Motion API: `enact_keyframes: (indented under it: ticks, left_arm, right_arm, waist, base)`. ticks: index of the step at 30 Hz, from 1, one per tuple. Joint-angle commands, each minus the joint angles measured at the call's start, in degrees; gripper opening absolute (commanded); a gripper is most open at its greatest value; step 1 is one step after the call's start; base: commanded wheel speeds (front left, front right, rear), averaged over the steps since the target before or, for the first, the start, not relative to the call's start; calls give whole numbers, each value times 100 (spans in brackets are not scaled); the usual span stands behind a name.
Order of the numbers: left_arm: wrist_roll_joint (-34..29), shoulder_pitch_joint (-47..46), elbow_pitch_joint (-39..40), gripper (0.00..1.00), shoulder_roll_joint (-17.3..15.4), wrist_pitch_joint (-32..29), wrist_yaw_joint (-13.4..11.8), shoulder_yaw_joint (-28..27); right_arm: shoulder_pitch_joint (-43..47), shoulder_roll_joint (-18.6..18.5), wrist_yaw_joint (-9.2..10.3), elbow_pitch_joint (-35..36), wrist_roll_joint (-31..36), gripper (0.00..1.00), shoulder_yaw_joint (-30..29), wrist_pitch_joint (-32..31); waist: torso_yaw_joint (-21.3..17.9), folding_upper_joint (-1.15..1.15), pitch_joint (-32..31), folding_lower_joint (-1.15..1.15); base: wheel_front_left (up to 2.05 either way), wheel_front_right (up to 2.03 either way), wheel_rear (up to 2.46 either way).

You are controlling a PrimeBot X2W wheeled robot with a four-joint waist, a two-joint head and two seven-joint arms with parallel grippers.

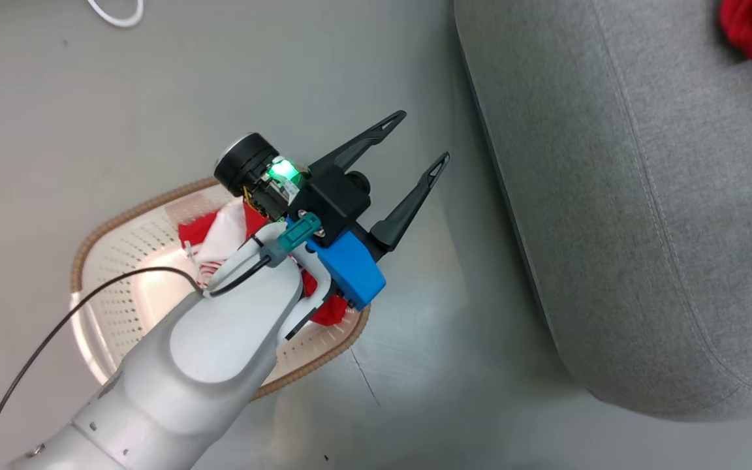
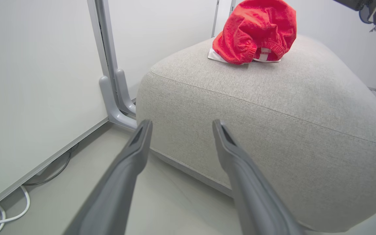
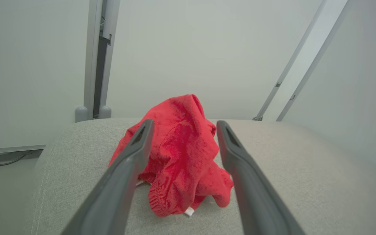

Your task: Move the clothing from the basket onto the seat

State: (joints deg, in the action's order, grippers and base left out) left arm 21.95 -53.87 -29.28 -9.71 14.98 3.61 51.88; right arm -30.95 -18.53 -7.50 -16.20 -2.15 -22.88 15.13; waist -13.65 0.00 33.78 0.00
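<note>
Left pincer: fingers spread wide with nothing between them; it hangs over the floor, between the basket and the seat, tips aimed at the seat's side.
Left forearm: pale, reaching across the basket and hiding part of it; a black cable loops along it.
Basket: on the floor beneath that arm, near the seat but apart from it; cream perforated wall, brown woven rim.
Clothing: a red-and-white heap lying in the basket, partly hidden by the wrist.
Right pincer: fingers apart, clamped on nothing; held low over the seat top, pointing at the shirt, which shows in the gap between them. Whether a finger brushes the cloth I cannot tell.
Shirt: crumpled, red with a white edge, lying on the seat top, well away from the rounded corner.
Seat: grey fabric, a stitched seam running along its upper edge, standing on the floor.
Wall: pale panels behind the seat, with a grey post at the floor beside it.
</note>
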Motion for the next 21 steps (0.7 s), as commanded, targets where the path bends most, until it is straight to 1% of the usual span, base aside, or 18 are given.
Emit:
enact_keyframes:
  ticks: [1,5,11,15,21]
  left_arm:
    - [24,111,57,100,-5,25,-38,-85]
    - [73,413,222,100,-54,27,-126,-449]
    - [120,940,401,100,-67,27,-247,-1076]
    - [100,1334,570,100,-53,27,-343,-1585]
    - [-30,1948,813,100,15,25,-426,-2328]
  right_arm:
    - [130,35,2,71,7,100,79,4]
    - [341,83,2,240,22,100,625,5]
    - [541,280,2,389,-21,100,1381,4]
    - [671,419,3,432,-51,100,1810,4]
    - [854,586,2,447,-61,100,2281,4]
  waist:
    - [162,0,-323,0]
    - [345,0,-707,0]
    - [671,0,-1279,0]
    - [885,0,-1613,0]
    - [1202,0,-2000,0]
  base:
    - [0,0,0]
    - [0,0,0]
    - [0,0,0]
    - [0,0,0]
    - [0,0,0]
